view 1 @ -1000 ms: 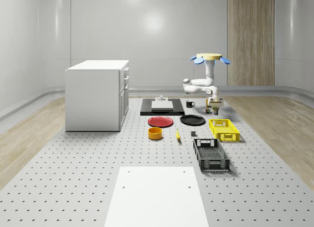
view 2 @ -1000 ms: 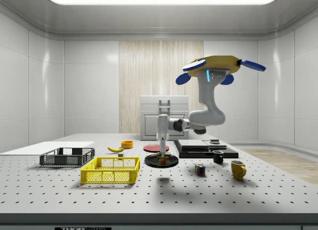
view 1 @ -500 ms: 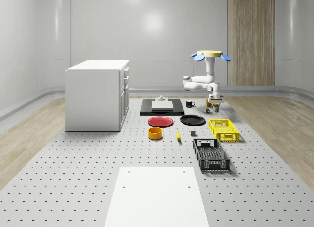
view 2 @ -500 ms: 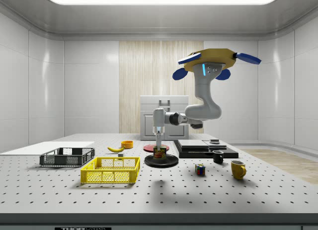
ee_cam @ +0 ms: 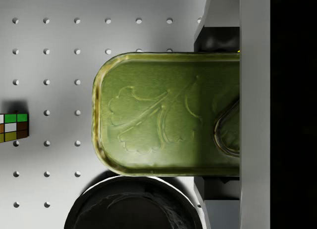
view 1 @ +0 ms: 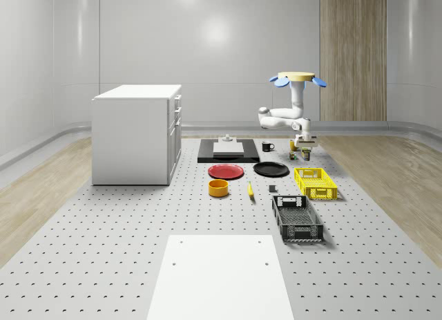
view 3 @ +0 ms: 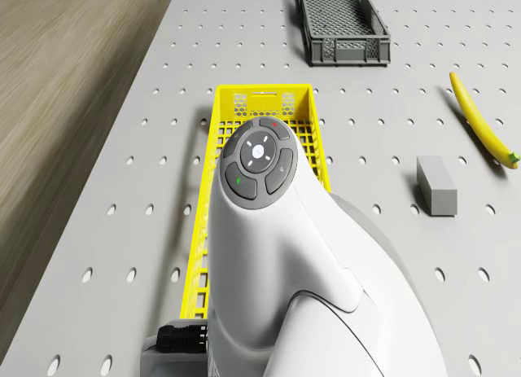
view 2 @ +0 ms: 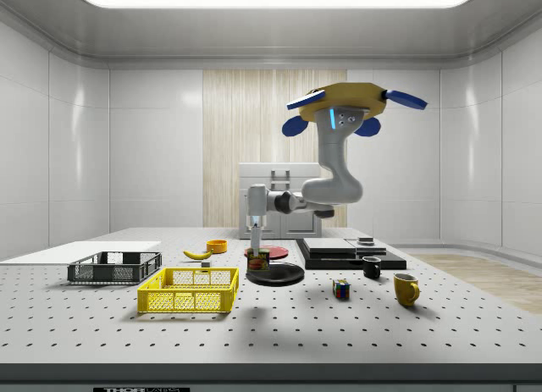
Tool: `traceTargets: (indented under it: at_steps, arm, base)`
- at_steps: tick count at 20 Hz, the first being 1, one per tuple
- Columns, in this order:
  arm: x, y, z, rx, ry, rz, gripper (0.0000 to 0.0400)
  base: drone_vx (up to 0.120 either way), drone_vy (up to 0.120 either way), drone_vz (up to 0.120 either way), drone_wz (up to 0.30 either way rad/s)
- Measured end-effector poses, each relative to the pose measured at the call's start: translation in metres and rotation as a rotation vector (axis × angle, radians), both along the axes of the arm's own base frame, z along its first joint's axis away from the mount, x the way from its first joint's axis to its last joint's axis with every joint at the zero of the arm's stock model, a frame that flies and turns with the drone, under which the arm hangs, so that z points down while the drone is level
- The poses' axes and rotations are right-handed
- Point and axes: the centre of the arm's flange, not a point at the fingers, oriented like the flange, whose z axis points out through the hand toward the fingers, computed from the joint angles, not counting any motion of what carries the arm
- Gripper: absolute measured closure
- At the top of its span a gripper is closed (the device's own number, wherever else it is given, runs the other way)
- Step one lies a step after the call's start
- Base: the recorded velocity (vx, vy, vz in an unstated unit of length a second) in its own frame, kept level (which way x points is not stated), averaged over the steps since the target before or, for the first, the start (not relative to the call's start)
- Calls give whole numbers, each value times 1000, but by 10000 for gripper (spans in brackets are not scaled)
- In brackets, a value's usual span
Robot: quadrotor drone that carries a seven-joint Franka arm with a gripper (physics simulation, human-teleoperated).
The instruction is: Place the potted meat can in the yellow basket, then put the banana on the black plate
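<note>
Arm hid part of yellow basket [view 3: 260,100] in drone view; side view showed drone [view 2: 351,104] hovering, hand [view 2: 257,250] pinching potted meat can [view 2: 258,259].

The green-topped potted meat can [view 2: 258,259] hung upright above the table beside the round black plate [view 2: 275,276], while the empty yellow basket [view 2: 189,289] sat at the plate's 8 o'clock in the side view and the yellow banana [view 2: 197,254] lay flat behind the basket.

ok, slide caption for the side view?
Hovering drone carries the potted meat can in its pincer toward the yellow basket.
</note>
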Motion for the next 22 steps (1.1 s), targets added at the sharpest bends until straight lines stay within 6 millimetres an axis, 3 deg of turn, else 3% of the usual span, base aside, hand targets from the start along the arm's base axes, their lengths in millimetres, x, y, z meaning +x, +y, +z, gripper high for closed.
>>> traceTargets:
  at_steps: [22]
  arm:
    - [0,0,0,0,0,0,109]
  base:
    - [120,0,-7,0]
